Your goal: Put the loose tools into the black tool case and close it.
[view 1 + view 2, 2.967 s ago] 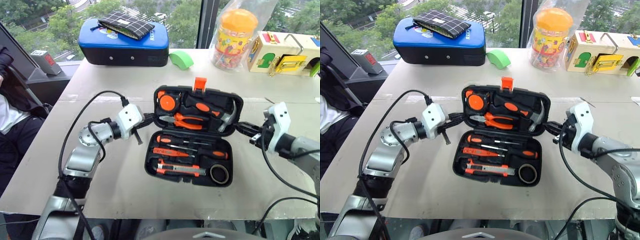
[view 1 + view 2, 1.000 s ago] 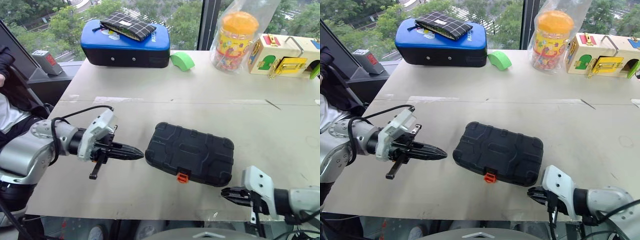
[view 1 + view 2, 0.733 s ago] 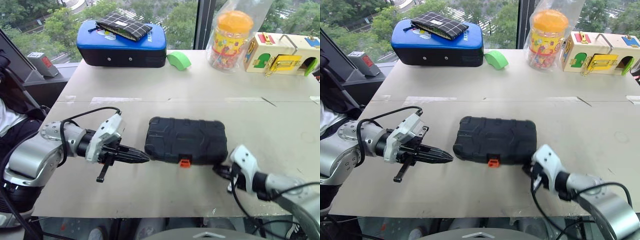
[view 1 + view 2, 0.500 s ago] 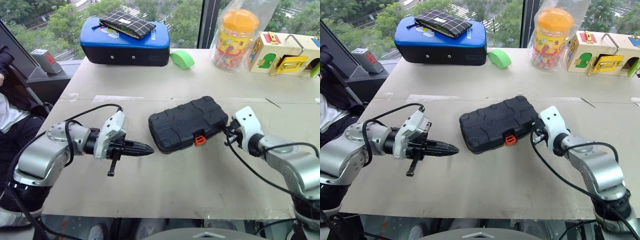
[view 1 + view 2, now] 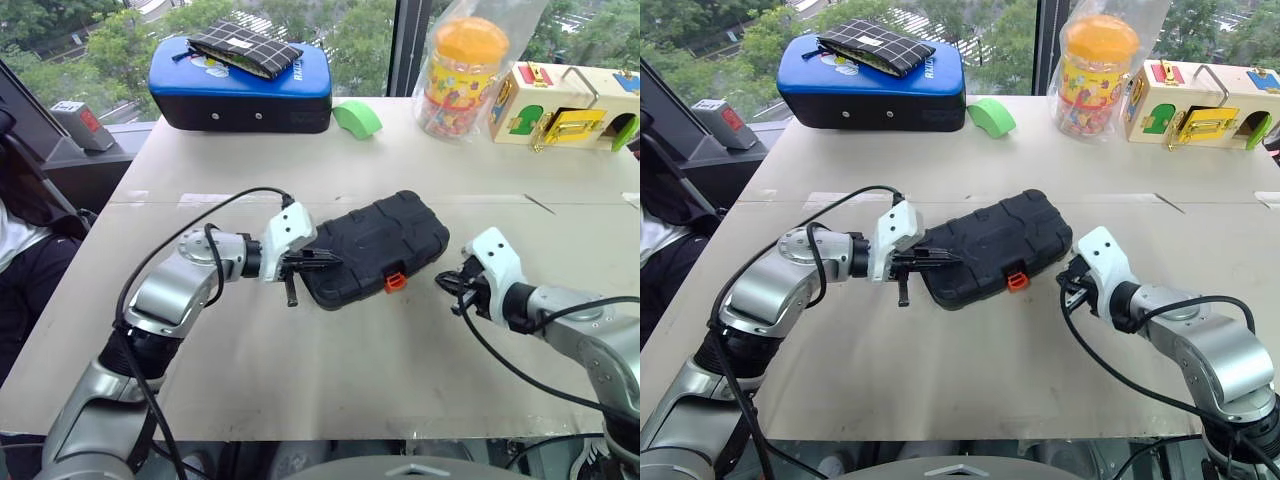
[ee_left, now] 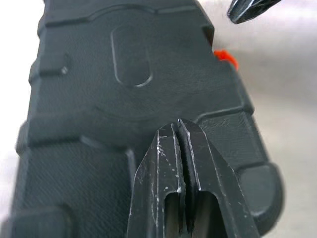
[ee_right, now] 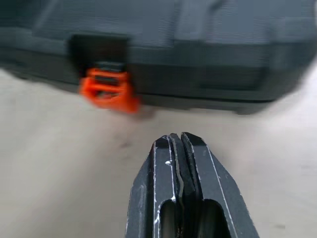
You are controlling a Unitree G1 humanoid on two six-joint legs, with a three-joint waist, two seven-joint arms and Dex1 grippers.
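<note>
The flat black plastic tool case [image 5: 370, 247] with its bumpy moulded lid lies shut on the pale grey table [image 5: 330, 370], turned at a slant, its small orange latch [image 5: 396, 281] facing the near edge. No loose tools lie on the table around it.

The left gripper [image 5: 328, 262] has its two black fingers clenched together with nothing between them; the tips rest over the case's left end, so the case stretches away just ahead of and beneath them. In the left wrist view the closed fingers [image 6: 168, 163] sit right above the textured lid, with the orange latch further along past the tips. Whether they actually press on the lid I cannot tell.

The right gripper [image 5: 1068, 281] is also clenched on nothing. Its tips point at the case's right end from just beside it, a small strip of bare table showing between them and the case wall. From the right wrist view the pressed-together fingers [image 7: 171, 163] aim at the case's front wall, with the orange latch ahead of the tips and off to one side.

Well beyond both sets of fingers, at the far side of the table, stand a blue padded case [image 5: 240, 85] with a checked pouch [image 5: 237, 50] on top, a green rounded object [image 5: 357, 118], a clear jar with an orange lid [image 5: 463, 75] and a wooden latch-board box [image 5: 565, 108].
</note>
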